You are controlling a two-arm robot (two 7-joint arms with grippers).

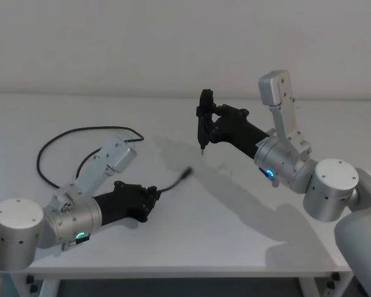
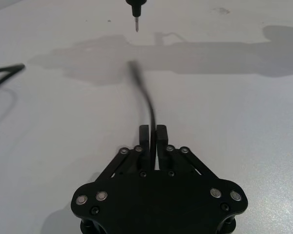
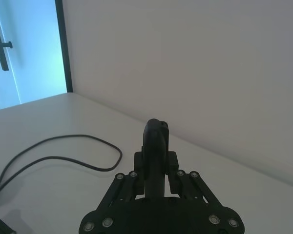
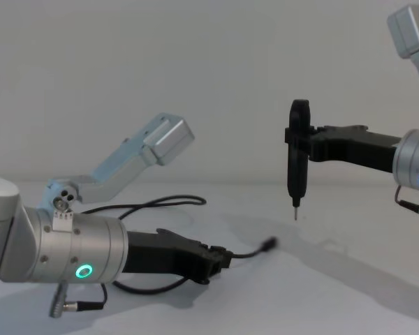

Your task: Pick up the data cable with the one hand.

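— Where is your left gripper [image 1: 153,193], and what does it hold?
— It sits low over the table [image 1: 235,241], at about seven o'clock from the table's middle in the head view. Its fingers are clenched on the data cable [image 1: 80,130], a short way back from one plug [image 1: 187,171]. That plug juts toward two o'clock and seems to hang just clear of the surface.
— Why grip it there?
— I judge it gives you a short stiff end ahead of the fingers, while the slack trails behind. The rest lies on the table in loose loops at ten o'clock from the gripper.
— And your right gripper [image 1: 211,119]?
— It is high at one o'clock, well apart, clamped on a black pointed tool [image 1: 203,127] that hangs tip-down, out of the cable's way.
— The surroundings?
— The table is plain matte white with soft shadows. A bare pale wall [image 1: 173,37] stands behind, and a bluish glass pane [image 3: 34,53] in a dark frame is off to one side.
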